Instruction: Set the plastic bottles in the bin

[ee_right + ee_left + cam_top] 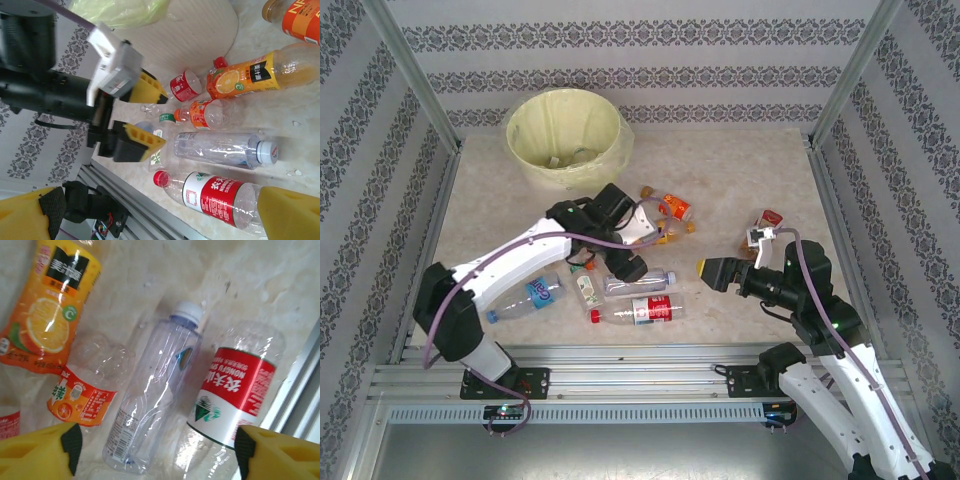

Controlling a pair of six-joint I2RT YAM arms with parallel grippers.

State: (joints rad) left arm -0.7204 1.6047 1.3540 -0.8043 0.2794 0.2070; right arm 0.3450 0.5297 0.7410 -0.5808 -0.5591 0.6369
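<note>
The bin [565, 135] stood at the far left of the tabletop [740, 170]. It was round and cream-white, lined with a pale yellow bag.

The bottles [675, 207] lay on their sides on the tabletop outside the bin. Most were in a loose cluster between it and my two bases.

My left arm reached across that cluster, and my left fingers [628, 258] hung over a clear bottle [642, 282] with a white cap. Just nearer to me lay a red-label bottle [642, 311] with a red cap. To the left of those two lay a green-label bottle [587, 290] and then a blue-label bottle [527, 294].

In my left wrist view, my left fingers were released and apart, grasping nothing. Their yellow tips sat at the two lower corners. The clear bottle and the red-label bottle lay side by side between them on the tabletop. An orange-juice bottle [50, 315] lay beyond the clear bottle, off to one side, with a smaller orange-label bottle [82, 397] next to it. My tips did not touch the tabletop.

My right fingers [713, 272] pointed left toward the cluster, near the clear bottle's cap but apart from it. They were spread wide and empty. In my right wrist view, the red-label bottle lay between their yellow tips, with my left fingers over the bottles beyond it.

One more bottle [770, 217], red-labelled, lay beyond my right arm, well apart from the bin.
</note>
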